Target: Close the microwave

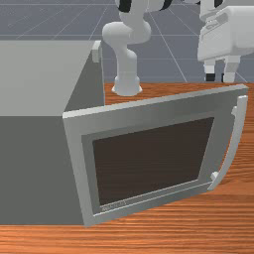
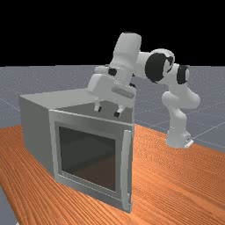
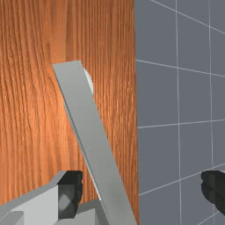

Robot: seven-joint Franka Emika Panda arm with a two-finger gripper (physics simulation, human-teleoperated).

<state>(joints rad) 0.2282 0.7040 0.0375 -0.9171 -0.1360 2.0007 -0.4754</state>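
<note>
Lining up white two-finger gripper [image 2: 107,111], spread wide, above open grey dark-windowed door [image 2: 88,154] — probably needing lowering outside pale curved handle [image 2: 126,167], then pushing inward.

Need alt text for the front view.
Grey microwave on a wooden table, its door swung open, handle at the front view's right. At upper right, a white gripper hangs open, clear of the door.
</note>
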